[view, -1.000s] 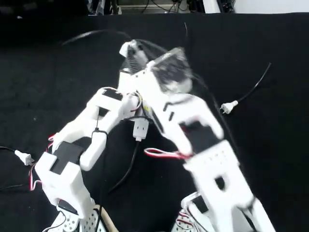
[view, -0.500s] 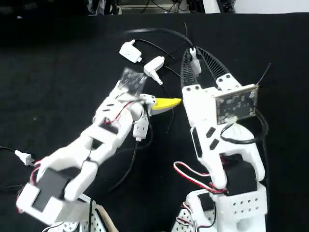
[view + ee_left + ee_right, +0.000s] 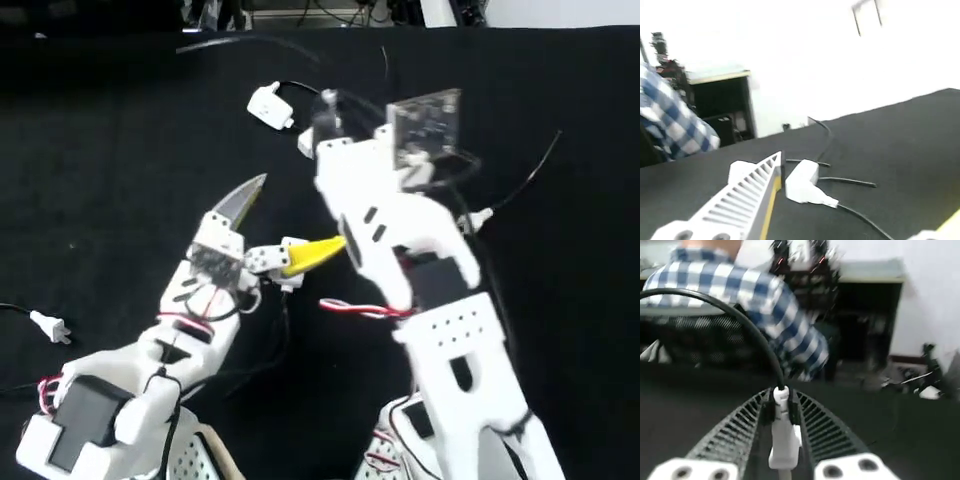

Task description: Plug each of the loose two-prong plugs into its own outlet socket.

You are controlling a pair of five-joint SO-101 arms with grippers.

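Table: black cloth top.

- White socket block w/ black lead lies on the cloth ahead of your L gripper, well apart from its tips.
- Two-prong plug, thin lead: on the cloth well behind that gripper, off to its left.
- 2nd plug, black lead: off to gripper's right, beyond the other arm.
- L wrist view: white connector body w/ black leads, flat on the cloth near the gripper.
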